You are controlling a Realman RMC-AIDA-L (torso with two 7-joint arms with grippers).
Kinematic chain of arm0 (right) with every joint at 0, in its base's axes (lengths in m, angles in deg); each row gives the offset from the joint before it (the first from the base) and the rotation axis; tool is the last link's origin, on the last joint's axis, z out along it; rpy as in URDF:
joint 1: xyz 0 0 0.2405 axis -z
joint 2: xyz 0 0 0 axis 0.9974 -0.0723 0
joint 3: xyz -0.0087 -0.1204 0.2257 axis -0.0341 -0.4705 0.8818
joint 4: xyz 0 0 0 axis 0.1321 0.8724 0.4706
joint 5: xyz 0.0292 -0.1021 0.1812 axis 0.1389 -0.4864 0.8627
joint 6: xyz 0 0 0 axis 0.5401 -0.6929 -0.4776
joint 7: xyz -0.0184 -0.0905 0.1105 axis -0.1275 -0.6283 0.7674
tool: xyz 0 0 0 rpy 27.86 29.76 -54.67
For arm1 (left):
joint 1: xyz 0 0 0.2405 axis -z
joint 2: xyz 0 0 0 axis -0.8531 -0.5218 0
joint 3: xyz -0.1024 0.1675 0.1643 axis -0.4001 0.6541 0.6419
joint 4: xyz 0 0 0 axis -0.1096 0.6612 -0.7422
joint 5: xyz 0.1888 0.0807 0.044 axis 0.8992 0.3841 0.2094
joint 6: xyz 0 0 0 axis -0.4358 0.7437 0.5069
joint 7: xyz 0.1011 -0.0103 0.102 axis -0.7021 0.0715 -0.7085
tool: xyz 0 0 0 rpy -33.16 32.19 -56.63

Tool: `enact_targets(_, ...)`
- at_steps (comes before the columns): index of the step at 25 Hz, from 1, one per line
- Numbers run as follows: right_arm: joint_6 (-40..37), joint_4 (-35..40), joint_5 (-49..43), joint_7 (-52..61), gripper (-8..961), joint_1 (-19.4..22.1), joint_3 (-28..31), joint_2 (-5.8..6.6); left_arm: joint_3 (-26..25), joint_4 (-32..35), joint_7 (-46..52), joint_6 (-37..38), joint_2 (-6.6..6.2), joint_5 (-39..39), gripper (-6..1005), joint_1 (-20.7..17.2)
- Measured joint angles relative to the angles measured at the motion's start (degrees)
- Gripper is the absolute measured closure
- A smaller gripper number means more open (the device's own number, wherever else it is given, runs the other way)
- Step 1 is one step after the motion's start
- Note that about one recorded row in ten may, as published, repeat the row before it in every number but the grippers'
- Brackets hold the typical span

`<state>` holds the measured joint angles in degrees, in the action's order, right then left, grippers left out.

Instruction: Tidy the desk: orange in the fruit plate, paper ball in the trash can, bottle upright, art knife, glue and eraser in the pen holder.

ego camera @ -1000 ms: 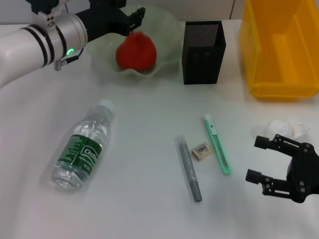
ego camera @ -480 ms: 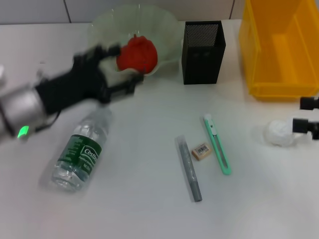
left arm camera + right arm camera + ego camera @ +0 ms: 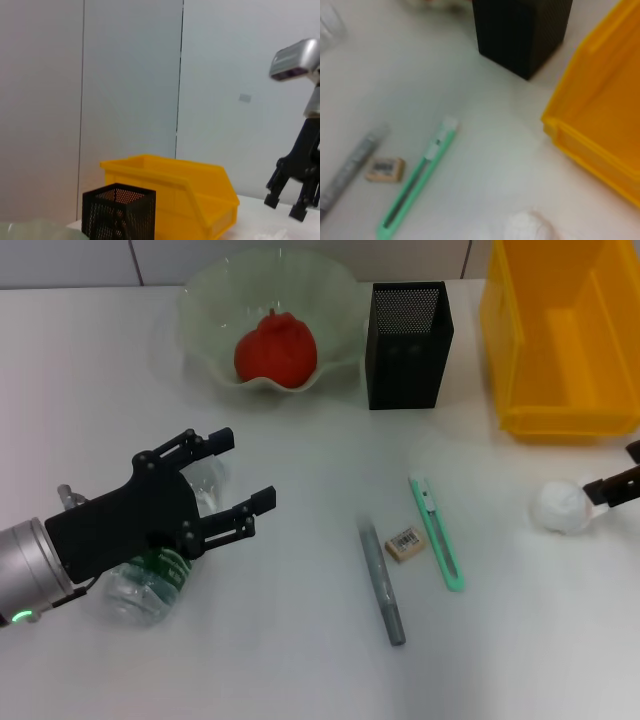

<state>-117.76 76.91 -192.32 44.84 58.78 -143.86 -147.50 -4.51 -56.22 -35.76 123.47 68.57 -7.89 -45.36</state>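
Observation:
The orange (image 3: 275,348) lies in the green fruit plate (image 3: 205,300). A clear bottle (image 3: 150,585) with a green label lies on its side at the front left, and my left gripper (image 3: 245,468) hovers open just above it, hiding most of it. The green art knife (image 3: 437,532), the eraser (image 3: 404,542) and the grey glue stick (image 3: 382,582) lie together in the middle, also seen from the right wrist as knife (image 3: 415,185) and eraser (image 3: 384,169). My right gripper (image 3: 612,470) is open at the right edge, beside the white paper ball (image 3: 558,506).
The black mesh pen holder (image 3: 408,340) stands behind the knife, right of the plate. A yellow trash can (image 3: 565,340) fills the back right corner, just behind the paper ball. The left wrist view shows the right gripper (image 3: 285,207) far off.
My left arm swung away from the plate and came down to the bottle. My right gripper moved from the front right up to the paper ball at the right edge.

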Motion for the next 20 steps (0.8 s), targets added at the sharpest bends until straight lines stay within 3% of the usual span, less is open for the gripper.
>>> enact_targets(9, 9.57, -10.45, -2.18, 4.31, 121, -2.54, -9.77, 0.03, -0.09, -0.35, -0.05, -0.10, 0.00, 0.10, 174, 0.37)
enact_targets(12, 12.83, -15.35, -2.26, 4.66, 135, -4.06, -11.61, 0.02, -0.09, -0.35, -0.06, -0.14, -0.07, 0.06, 177, 0.47)
enact_targets(20, 12.60, -17.31, -3.46, 6.05, 172, -5.80, -12.68, 0.11, -0.09, -0.07, -0.08, 0.12, -0.08, 0.05, 187, 0.52)
